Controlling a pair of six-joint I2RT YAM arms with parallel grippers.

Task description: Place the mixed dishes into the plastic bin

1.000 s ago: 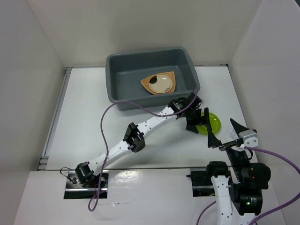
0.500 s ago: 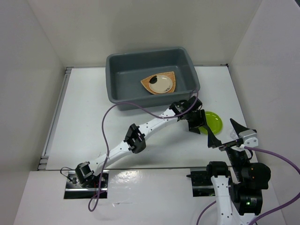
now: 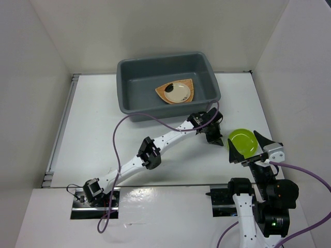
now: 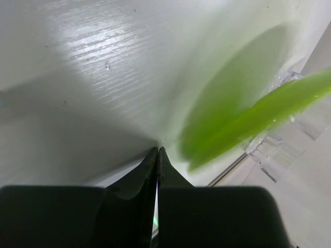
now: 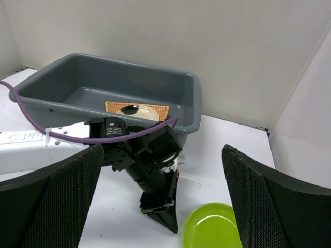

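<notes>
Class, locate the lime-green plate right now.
Top view: the lime-green plate sits on the right side of the table, outside the plastic bin. It is just right of the shut left gripper, framed by the open right gripper.

Our left gripper [image 3: 214,137] has shut. A second ago we saw its fingers spread at the left edge of the lime-green plate [image 3: 243,143]; now they meet tip to tip with nothing between them. The plate has shifted right and nearer, apart from that gripper, and is still partly covered.
</notes>
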